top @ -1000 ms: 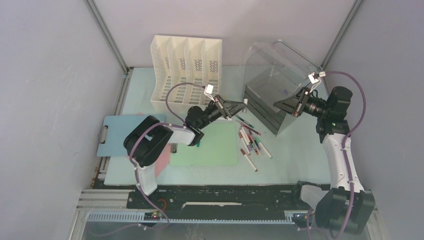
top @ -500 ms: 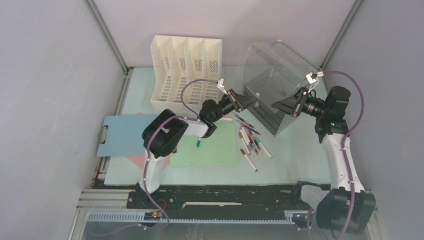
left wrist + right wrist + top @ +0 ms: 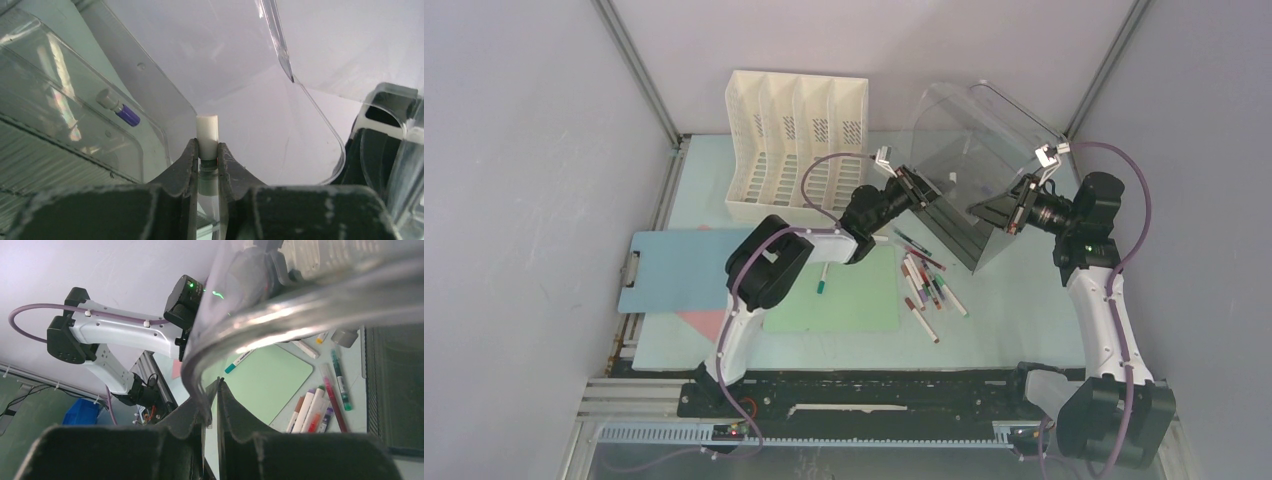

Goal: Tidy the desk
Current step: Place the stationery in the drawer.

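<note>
White marker [image 3: 206, 132] between left fingers [image 3: 186, 167]

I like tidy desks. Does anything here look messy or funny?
Yes. A heap of markers lies loose and crisscross on the desk beside the clear box, and one teal-capped marker lies alone on the green board.

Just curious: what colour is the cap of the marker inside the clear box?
The cap is purple, clearest in the left wrist view.

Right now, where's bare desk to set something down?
Bare: desk near-right corner, between marker pile and right arm; strip left of white rack. Crowded: between green board and clear bin.
</note>
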Robot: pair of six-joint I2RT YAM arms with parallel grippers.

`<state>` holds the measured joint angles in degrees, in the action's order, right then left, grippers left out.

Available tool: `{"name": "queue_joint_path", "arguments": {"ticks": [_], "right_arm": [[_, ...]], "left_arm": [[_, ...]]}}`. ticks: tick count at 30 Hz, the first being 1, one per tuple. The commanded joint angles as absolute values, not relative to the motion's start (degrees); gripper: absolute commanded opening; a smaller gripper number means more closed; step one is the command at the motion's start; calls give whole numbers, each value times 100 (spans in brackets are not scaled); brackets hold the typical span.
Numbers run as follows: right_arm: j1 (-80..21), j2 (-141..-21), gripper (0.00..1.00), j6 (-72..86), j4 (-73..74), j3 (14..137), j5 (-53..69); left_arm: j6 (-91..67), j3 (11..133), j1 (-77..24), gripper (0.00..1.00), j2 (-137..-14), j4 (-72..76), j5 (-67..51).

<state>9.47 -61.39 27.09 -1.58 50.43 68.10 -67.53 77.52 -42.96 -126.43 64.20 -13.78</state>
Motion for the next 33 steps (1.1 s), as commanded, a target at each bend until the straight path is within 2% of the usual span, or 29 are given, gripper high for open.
{"name": "queue_joint_path", "arguments": {"ticks": [1,4,8,12,23,33], "right_arm": [[775,-5989,17,2835,-58,5256,7400],[776,-5985,17,2836,-59,5252,7399],[777,-5961,16,2843,-61,5252,7403],[777,-5933,17,2845,-62,5254,7411],[784,-5898,17,2834,-53,5255,7421],[776,-5906,17,2798,-26,5256,7416]], "left_arm": [[-6803,8168,-4359,17,-12735,6092,-1044],[-6833,8283,-4379,21,-12795,5929,-960],[-6650,8237,-4429,36,-12746,5834,-783],[-6680,8291,-4430,43,-12802,5775,-711],[-6651,8267,-4432,44,-12752,5850,-721],[-6243,7562,-4431,45,-12174,6237,-784]]}}
